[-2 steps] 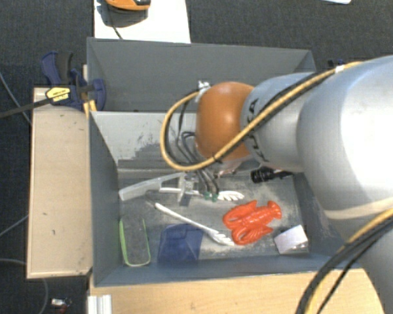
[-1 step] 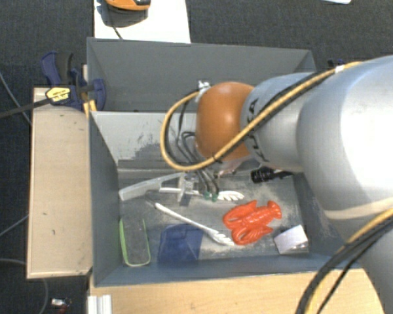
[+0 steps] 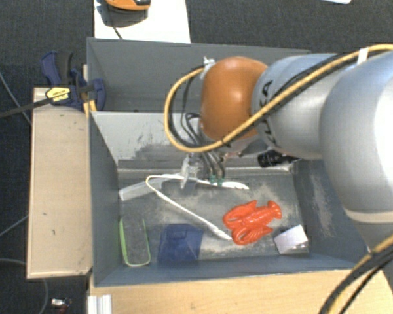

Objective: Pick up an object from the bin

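- A green-edged flat piece [image 3: 135, 242] and a blue pouch [image 3: 180, 244] lie at the lower left of the bin [image 3: 105, 188].
- A thin white wire loop [image 3: 183, 209] runs from centre-left down toward the lower right.
- The pincer [image 3: 202, 174] hangs at the loop's upper end, mid-frame; I cannot tell whether it is spread or pressed together.
- A red lobster toy [image 3: 252, 221] lies apart, below and right of the pincer.
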